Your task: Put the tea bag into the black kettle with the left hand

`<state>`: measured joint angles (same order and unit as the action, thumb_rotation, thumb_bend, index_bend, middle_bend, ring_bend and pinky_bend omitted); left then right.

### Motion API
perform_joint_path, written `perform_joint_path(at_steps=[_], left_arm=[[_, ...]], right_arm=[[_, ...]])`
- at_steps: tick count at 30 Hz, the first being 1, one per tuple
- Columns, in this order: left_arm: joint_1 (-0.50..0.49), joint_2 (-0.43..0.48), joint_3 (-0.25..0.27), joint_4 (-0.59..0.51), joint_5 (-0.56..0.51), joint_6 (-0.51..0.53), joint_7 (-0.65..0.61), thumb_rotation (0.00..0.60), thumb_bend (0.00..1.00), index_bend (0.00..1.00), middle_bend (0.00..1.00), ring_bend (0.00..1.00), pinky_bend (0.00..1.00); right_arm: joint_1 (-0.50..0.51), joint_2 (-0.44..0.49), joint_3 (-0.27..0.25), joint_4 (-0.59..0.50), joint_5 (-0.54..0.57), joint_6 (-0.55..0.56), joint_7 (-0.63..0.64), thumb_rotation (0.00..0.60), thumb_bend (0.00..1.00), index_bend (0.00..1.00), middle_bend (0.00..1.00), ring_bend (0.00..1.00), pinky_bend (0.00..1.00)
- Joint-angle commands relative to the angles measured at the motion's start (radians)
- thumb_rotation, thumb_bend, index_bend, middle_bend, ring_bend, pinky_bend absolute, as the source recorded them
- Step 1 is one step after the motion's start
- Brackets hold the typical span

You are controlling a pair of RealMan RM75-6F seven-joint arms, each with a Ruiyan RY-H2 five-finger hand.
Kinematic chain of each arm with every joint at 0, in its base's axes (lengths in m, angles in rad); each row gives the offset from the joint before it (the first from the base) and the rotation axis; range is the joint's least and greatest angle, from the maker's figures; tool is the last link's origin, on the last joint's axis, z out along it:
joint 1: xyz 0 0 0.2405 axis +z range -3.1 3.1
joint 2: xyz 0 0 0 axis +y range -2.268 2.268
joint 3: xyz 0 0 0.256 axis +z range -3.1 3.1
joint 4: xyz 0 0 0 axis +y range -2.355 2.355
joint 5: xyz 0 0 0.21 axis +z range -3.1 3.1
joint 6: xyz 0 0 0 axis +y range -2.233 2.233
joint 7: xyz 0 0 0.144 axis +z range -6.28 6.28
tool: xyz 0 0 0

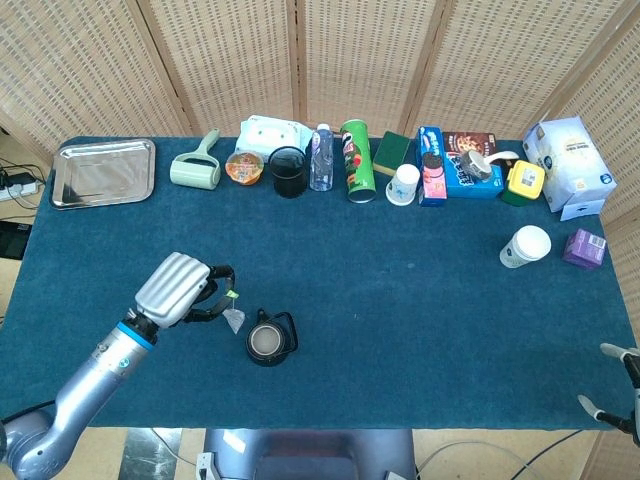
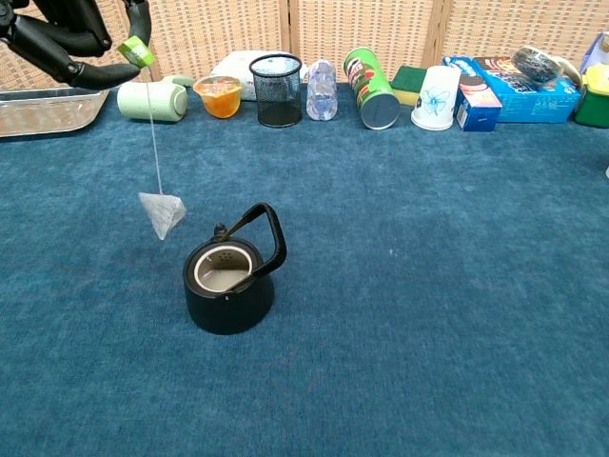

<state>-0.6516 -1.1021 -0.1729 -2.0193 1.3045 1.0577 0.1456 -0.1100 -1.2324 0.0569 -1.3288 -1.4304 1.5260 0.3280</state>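
Note:
My left hand [image 1: 183,288] [image 2: 76,38] pinches the green tag of the tea bag's string. The pale tea bag [image 2: 160,213] [image 1: 235,319] hangs on the string in the air, just left of the black kettle [image 2: 228,281] [image 1: 270,340]. The kettle stands upright on the blue cloth, lid off, its handle raised. Only a part of my right hand [image 1: 618,395] shows at the bottom right corner of the head view; its fingers look spread and hold nothing.
A metal tray [image 1: 103,171] lies at the back left. Along the back edge stand a lint roller [image 1: 196,168], a mesh cup [image 1: 288,170], a bottle [image 1: 321,157], a green can [image 1: 357,160] and boxes [image 1: 455,165]. A paper cup [image 1: 525,246] stands at the right.

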Motion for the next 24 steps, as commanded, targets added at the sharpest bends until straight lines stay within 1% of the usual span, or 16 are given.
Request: perform_joint_path(at_steps=[1, 13, 24], left_arm=[[-0.009, 0.001, 0.0, -0.014, -0.009, -0.014, 0.01, 0.6, 0.55, 0.74, 1.0, 1.0, 0.9], [-0.029, -0.009, 0.013, -0.044, -0.017, -0.045, 0.042, 0.6, 0.55, 0.74, 1.0, 1.0, 0.9], [-0.036, 0.0, 0.017, -0.073, -0.012, -0.05, 0.058, 0.6, 0.55, 0.74, 1.0, 1.0, 0.9]], right_arm=[[-0.002, 0.0, 0.0, 0.005, -0.001, 0.002, 0.006, 0.6, 0.19, 0.25, 0.3, 0.19, 0.15], [-0.009, -0.007, 0.001, 0.03, 0.002, 0.001, 0.033, 0.6, 0.19, 0.25, 0.3, 0.2, 0.15], [-0.013, -0.009, 0.002, 0.042, 0.001, 0.004, 0.048, 0.6, 0.19, 0.25, 0.3, 0.2, 0.15]])
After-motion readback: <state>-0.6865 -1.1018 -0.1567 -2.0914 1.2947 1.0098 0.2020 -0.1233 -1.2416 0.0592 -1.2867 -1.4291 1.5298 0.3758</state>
